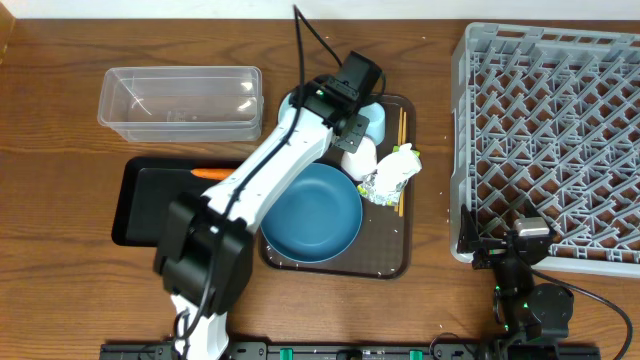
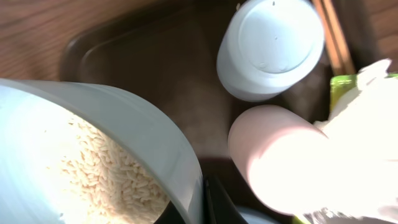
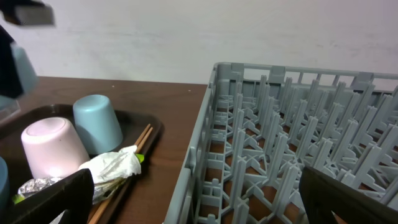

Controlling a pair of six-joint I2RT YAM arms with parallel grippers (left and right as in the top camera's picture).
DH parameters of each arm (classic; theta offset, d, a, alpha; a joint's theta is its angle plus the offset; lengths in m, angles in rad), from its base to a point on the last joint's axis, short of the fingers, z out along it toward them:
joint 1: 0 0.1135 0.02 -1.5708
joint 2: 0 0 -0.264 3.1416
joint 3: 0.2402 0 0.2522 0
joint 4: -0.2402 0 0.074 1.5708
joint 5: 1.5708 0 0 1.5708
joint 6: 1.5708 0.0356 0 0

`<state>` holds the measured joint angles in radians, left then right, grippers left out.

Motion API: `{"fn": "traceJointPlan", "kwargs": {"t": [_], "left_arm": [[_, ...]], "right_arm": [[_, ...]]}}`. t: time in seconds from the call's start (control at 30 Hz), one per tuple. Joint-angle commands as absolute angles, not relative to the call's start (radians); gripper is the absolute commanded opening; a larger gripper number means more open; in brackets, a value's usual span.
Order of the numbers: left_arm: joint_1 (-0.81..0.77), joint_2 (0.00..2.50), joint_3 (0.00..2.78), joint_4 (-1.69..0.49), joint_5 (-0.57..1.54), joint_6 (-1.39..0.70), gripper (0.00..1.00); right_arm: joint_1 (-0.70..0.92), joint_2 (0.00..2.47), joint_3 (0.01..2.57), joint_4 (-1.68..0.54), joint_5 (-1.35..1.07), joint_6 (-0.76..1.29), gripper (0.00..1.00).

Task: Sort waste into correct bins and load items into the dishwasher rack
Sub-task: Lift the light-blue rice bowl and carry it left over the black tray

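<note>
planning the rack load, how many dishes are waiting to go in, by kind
bowls: 2 (large dark blue bowl, small pale blue bowl)
cups: 2 (white cup, pale blue cup)
chopstick pairs: 1 (chopsticks)
total: 5

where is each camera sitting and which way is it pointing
overhead: fixed above the table, facing straight down on the dishwasher rack, serving tray, left arm and right arm.
left wrist: on the left arm, facing down close over rice in the small pale blue bowl; left gripper tips at the bottom edge.
right wrist: low by the rack, facing level toward the wall; open right gripper at the bottom corners.
shared: all three show the white cup and pale blue cup.
</note>
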<state>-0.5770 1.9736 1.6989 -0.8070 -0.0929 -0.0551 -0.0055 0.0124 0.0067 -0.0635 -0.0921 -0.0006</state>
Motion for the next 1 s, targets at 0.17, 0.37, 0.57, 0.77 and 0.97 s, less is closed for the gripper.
{"fn": "traceJointPlan", "kwargs": {"t": [0.17,0.37,0.57,0.77,0.97], "left_arm": [[-0.551,1.846,1.698,-0.904,-0.097,-0.242,0.06],[-0.457,1.828,1.698,-0.987,0.060,-0.323,0.06],[-0.346,1.827,1.698,-1.073,0.104,-0.354,0.06],[-0.284,1.827,1.697,-1.146,0.105,-0.354,0.06],[-0.256,1.825,1.685,-1.211,0.108,-0.380,0.06]], "right_arm": [[-0.012,0.007,0.006,-0.068,-0.086,0.010,0.99],[-0.012,0.007,0.006,-0.068,-0.086,0.010,0.99],[-0.012,0.007,0.006,-0.068,-0.086,0.010,0.99],[-0.012,0.007,0.006,-0.068,-0.086,0.010,0.99],[-0.012,0.007,0.006,-0.068,-0.086,0.010,0.99]]}}
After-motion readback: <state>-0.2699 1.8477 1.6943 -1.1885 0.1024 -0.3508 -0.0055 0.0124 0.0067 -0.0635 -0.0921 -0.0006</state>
